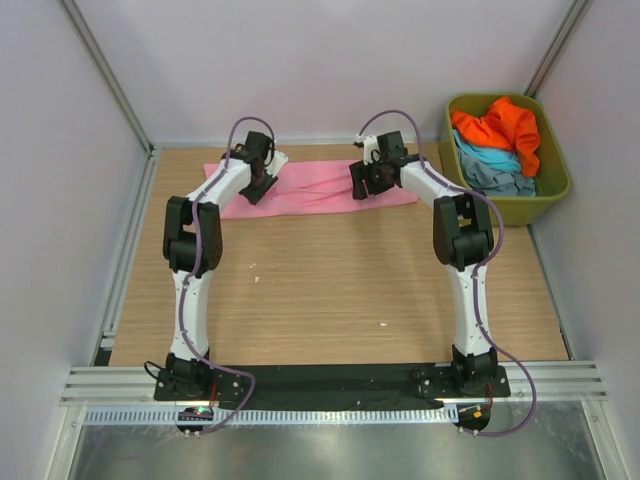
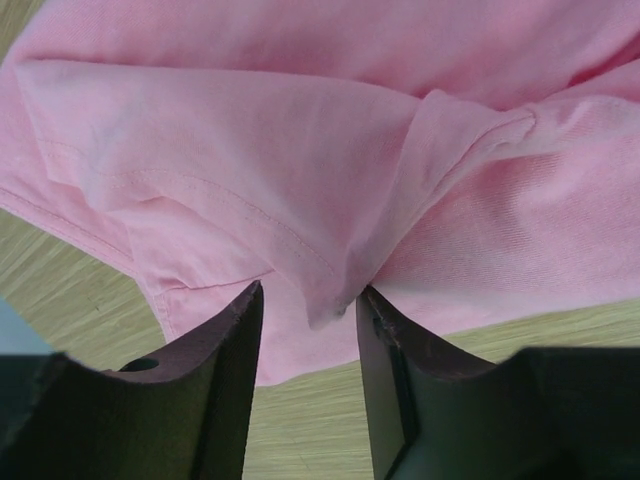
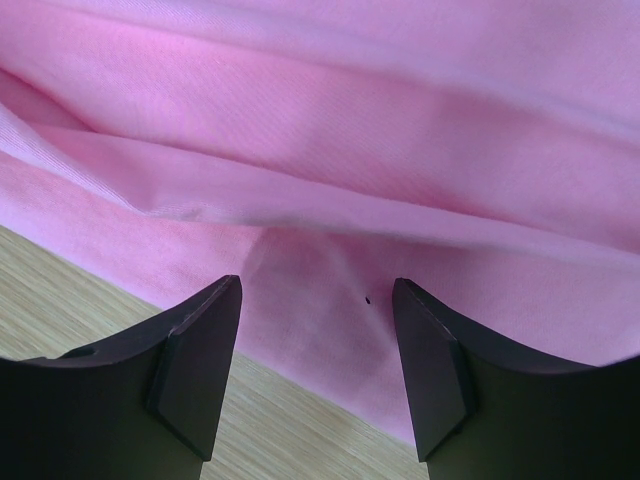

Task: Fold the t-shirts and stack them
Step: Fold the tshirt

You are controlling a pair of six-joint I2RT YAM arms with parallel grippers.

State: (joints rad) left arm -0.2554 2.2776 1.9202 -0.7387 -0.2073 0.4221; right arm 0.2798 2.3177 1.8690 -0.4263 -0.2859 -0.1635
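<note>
A pink t-shirt (image 1: 312,188) lies in a long folded strip across the far side of the wooden table (image 1: 330,290). My left gripper (image 1: 262,190) is over the strip's left part. In the left wrist view its jaws (image 2: 310,295) stand apart, with a hanging fold of the pink t-shirt (image 2: 330,290) between the tips, not pinched. My right gripper (image 1: 362,185) is at the strip's right part. Its jaws (image 3: 318,290) are open wide over the near edge of the pink fabric (image 3: 330,320), with nothing held. Orange (image 1: 503,125), light blue (image 1: 487,158) and grey-blue (image 1: 503,181) t-shirts lie crumpled in the tub.
An olive-green plastic tub (image 1: 553,192) stands at the back right beside the table's corner. Pale walls close in the table on three sides, with a metal rail (image 1: 128,250) along the left edge. Both arm bases sit at the near edge.
</note>
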